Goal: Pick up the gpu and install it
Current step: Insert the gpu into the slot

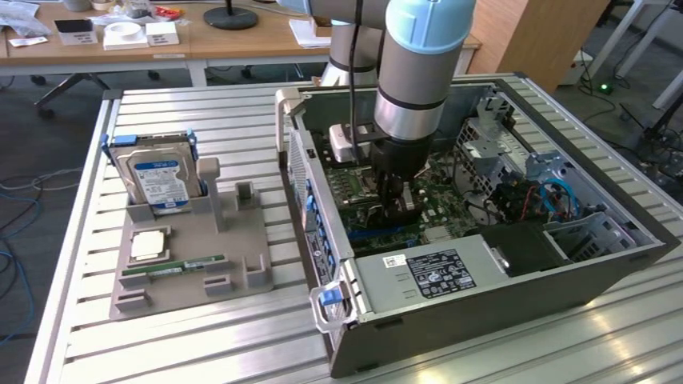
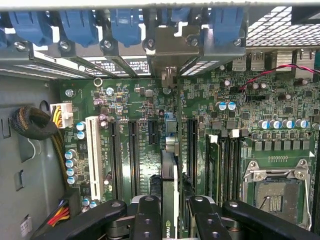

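While the arm points straight down into the case, its gripper clamps the gpu.

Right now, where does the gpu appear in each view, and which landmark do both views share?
Exterior view: the gpu hangs under the tool, inside the computer case.
Wrist view: the gpu stands edge-on, gripped by the tool.
Shared landmark: the green motherboard below it.

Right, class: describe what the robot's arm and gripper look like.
The arm is a silver-grey cylinder with a light-blue joint cap and black band; a black cable runs alongside. The gripper is black, its fingers jointed links with round pins.
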`<action>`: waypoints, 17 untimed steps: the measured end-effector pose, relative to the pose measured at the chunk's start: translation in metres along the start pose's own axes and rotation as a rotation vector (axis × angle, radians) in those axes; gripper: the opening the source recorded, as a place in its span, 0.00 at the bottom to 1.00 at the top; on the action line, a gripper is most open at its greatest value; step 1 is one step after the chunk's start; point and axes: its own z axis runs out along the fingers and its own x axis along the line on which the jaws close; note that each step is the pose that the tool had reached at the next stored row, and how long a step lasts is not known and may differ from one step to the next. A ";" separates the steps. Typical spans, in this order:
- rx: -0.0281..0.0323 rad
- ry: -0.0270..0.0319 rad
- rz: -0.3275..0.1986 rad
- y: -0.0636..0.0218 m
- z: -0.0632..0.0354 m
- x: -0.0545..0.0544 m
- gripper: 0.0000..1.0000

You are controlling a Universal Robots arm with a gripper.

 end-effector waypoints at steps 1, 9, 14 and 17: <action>0.0000 0.0000 0.000 0.0000 0.0000 0.000 0.26; 0.0000 0.0000 0.000 0.0001 0.0004 0.000 0.26; 0.0000 -0.0001 0.000 0.0005 0.0011 0.000 0.26; 0.0001 0.0000 0.000 0.0006 0.0017 0.000 0.26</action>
